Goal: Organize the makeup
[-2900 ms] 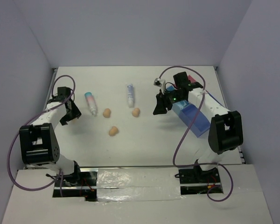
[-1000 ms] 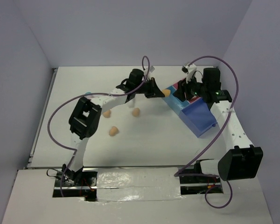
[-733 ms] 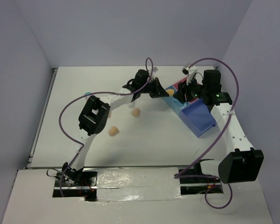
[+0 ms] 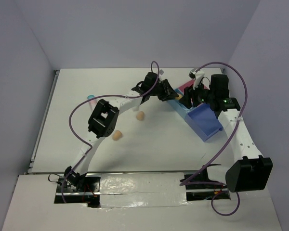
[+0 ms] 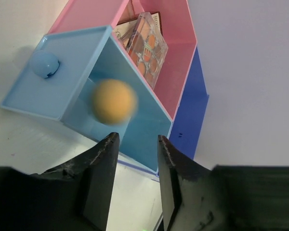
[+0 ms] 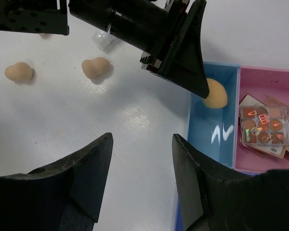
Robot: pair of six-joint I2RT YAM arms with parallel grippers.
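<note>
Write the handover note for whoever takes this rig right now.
Grippers: left gripper is open over the tray's light blue compartment. One sponge is below it, ungripped, within that compartment's walls. The right gripper is open, empty, near the tray.
Done: palettes are in the pink compartment.
Left: three sponges on the table, teal-capped tube far left, white tube mostly hidden by the left arm.
</note>
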